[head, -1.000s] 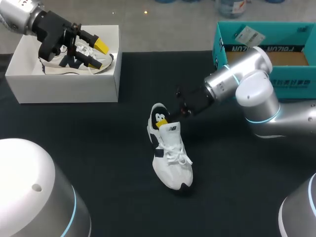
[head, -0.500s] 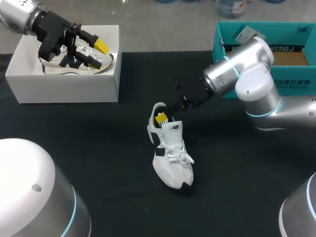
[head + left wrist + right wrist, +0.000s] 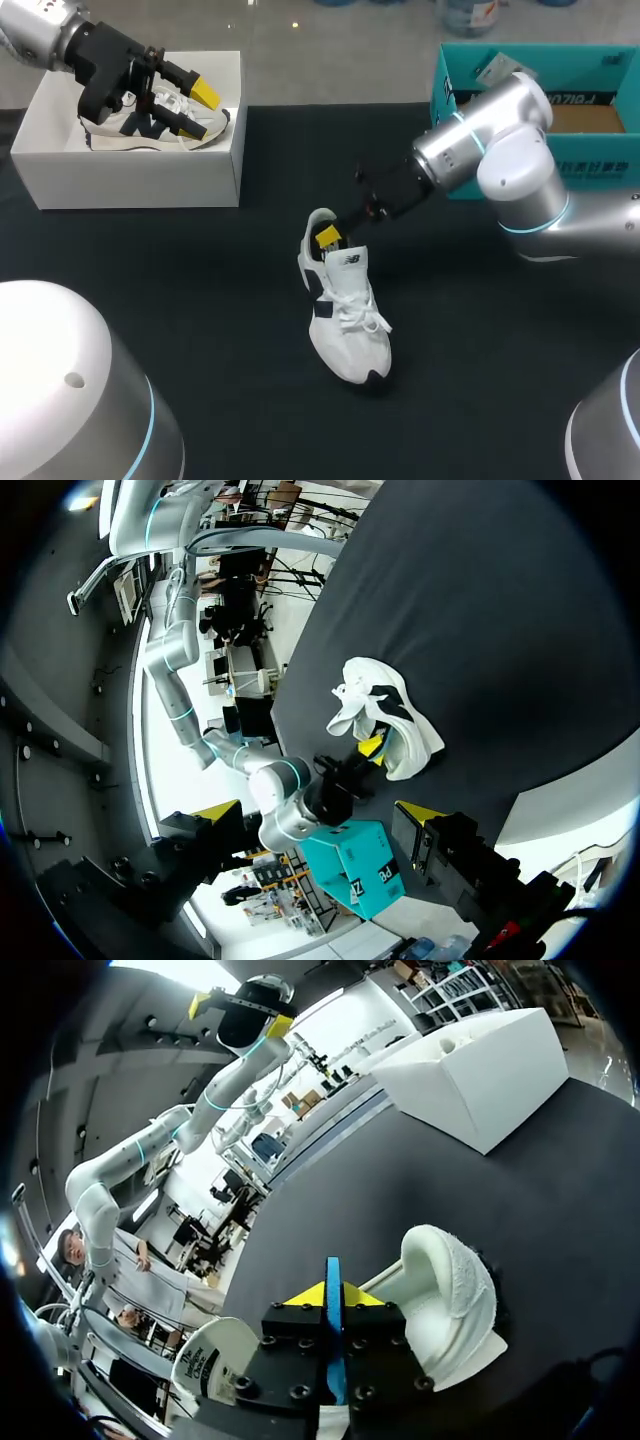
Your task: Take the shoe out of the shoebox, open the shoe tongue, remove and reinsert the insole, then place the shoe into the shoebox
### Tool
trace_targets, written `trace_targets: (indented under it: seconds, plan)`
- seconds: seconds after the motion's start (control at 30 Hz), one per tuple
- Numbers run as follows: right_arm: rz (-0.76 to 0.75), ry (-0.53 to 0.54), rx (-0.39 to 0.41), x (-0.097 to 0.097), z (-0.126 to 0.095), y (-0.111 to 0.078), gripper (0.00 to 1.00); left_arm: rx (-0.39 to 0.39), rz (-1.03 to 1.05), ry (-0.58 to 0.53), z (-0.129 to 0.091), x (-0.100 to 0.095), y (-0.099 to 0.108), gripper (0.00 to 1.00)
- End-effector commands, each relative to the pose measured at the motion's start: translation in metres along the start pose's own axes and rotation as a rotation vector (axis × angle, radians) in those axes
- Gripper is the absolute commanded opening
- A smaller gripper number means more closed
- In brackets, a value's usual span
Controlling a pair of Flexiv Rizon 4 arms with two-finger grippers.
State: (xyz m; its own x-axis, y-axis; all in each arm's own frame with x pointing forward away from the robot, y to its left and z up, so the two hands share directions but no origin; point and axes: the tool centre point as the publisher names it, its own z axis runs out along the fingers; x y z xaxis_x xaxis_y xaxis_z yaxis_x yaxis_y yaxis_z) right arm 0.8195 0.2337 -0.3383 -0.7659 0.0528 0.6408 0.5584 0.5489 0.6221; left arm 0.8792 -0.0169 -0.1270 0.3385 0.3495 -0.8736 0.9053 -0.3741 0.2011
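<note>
My right gripper (image 3: pixel 327 238), tips pinched together, sits inside the heel opening of the shoe (image 3: pixel 345 310), mid-desk; whether it has the insole I cannot tell; pulling could drag the unpinned shoe along; my left gripper (image 3: pixel 200 110) hangs spread above the shoebox (image 3: pixel 130 175), far left corner.

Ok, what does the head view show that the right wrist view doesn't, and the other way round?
Only the head view: the teal box, the second shoe inside the white shoebox, and the laces and toe of the white shoe. Only the right wrist view: a close look at the shoe's padded heel collar, just ahead of the right gripper. Both: shoe, shoebox, black table, left gripper above the box.
</note>
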Motion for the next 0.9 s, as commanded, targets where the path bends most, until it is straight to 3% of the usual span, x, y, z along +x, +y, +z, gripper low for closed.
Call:
trace_targets:
  seconds: [0.03,0.37,0.43,0.47,0.9]
  plan:
    - [0.006,0.012,0.001,-0.004,0.009,-0.003,0.0,0.0,0.001,0.003,0.0,0.0,-0.001,1.0]
    - [0.041,0.008,0.007,0.001,0.014,-0.01,0.0,0.0,0.001,0.003,0.0,0.0,-0.001,1.0]
    - [0.04,0.004,0.004,0.003,0.012,-0.008,0.77,0.0,0.001,0.003,0.0,0.0,-0.001,1.0]
    - [0.038,-0.001,0.008,0.004,0.011,-0.007,1.0,0.0,0.001,0.003,0.0,0.0,-0.001,1.0]
    - [0.044,-0.063,0.069,0.02,-0.001,0.007,1.0,0.0,0.001,0.003,0.0,0.0,-0.001,1.0]
